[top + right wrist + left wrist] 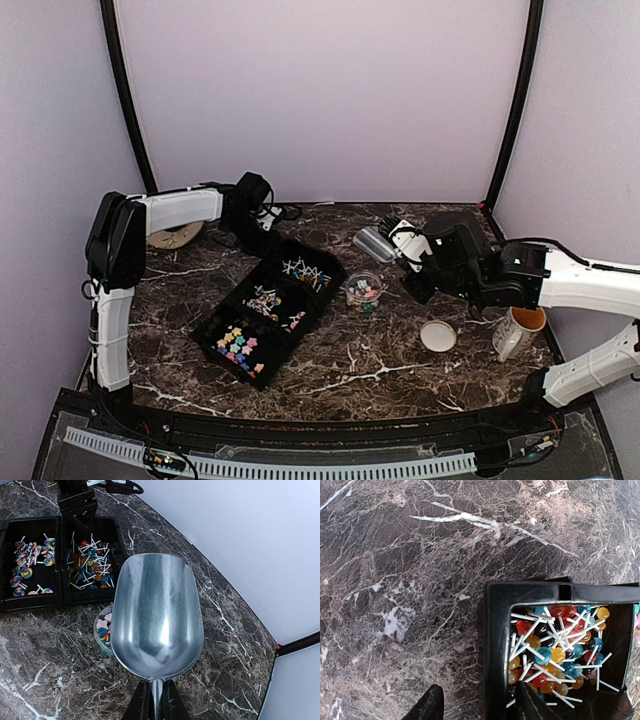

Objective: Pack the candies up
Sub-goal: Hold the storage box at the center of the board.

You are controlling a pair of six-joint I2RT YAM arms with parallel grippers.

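Pinching the thin handle of a shiny, empty metal scoop point(157, 615), the right gripper point(156, 705) has its fingers pressed tight on it. The scoop's bowl hangs just above a small clear plastic cup point(363, 291) with a few mixed sweets in it. Over at the far end of the long black three-compartment plastic tray point(495, 630), the left gripper point(479, 695) is spread. One finger is outside the end wall and the other inside, among round lollipops on white sticks point(550, 655); whether that inner finger touches the wall, I can't quite tell. The tiny candies point(240, 345) in blue, pink, yellow and green lie in the tray compartment nearest the arm bases, with swirl lollipops point(25, 560) in the middle one. On the dark marble table point(380, 385), a round tan lid point(438, 335) lies flat to the right of the cup. A white mug point(518, 330) with an orange inside sits right of the lid.
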